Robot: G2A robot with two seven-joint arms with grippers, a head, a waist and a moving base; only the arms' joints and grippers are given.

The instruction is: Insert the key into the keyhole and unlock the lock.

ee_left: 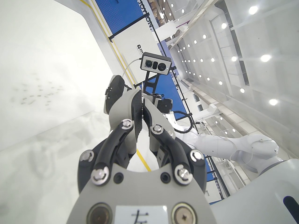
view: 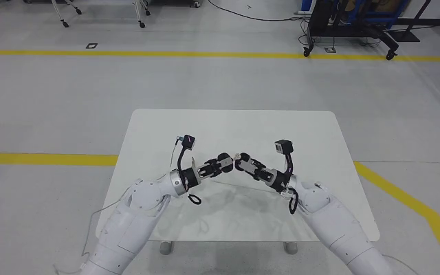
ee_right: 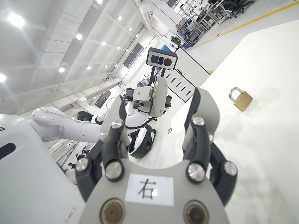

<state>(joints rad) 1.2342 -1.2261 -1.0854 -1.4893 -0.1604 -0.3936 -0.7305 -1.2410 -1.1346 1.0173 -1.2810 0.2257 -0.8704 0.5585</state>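
A brass padlock (ee_right: 243, 100) with a silver shackle stands upright on the white table (ee_right: 257, 59), beyond one finger of my right gripper. My right gripper (ee_right: 158, 99) is open with nothing between its fingers. Just in front of it is my left gripper (ee_right: 153, 97), and the two meet tip to tip above the table's middle. My left gripper (ee_left: 141, 97) is shut on a thin metal strip, apparently the key (ee_left: 142, 93), seen edge on between its pads. From above, the left gripper (view: 223, 163) and right gripper (view: 242, 163) almost touch, and the padlock shows as a narrow upright shape just behind the left gripper's wrist.
The white table (view: 275, 130) has bare room on every side of the two grippers. Yellow floor lines run behind and beside it. A dark wheeled cart (view: 357, 27) stands far off at the back right.
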